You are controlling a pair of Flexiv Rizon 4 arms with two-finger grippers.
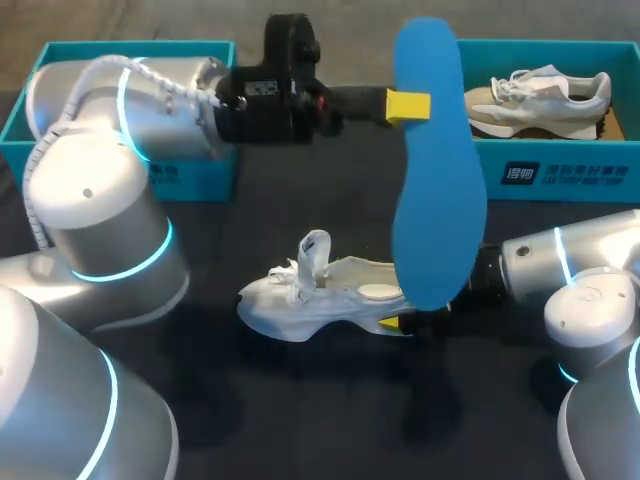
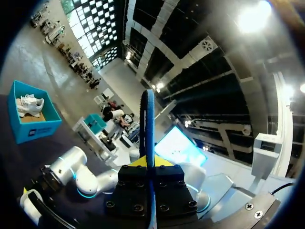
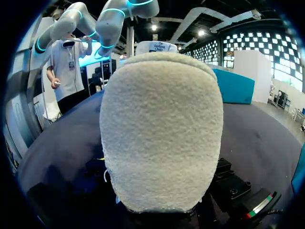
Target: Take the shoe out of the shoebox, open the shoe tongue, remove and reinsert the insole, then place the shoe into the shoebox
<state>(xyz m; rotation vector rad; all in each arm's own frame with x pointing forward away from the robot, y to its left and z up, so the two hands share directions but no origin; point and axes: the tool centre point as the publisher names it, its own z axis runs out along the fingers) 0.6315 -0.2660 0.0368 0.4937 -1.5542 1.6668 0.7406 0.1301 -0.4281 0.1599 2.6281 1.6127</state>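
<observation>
My left gripper is shut on the side of a blue insole and holds it upright in the air above the table. In the left wrist view the insole stands edge-on between the yellow tips of that gripper. A white shoe lies on the dark table below, tongue pulled up. My right gripper is at its heel, mostly hidden behind the insole, with one yellow tip showing against the heel. The fuzzy white heel fills the right wrist view and hides the fingers.
A teal shoebox at the back right holds a second white and beige shoe. Another teal box stands at the back left, partly behind my left arm. The dark table in front of the shoe is bare.
</observation>
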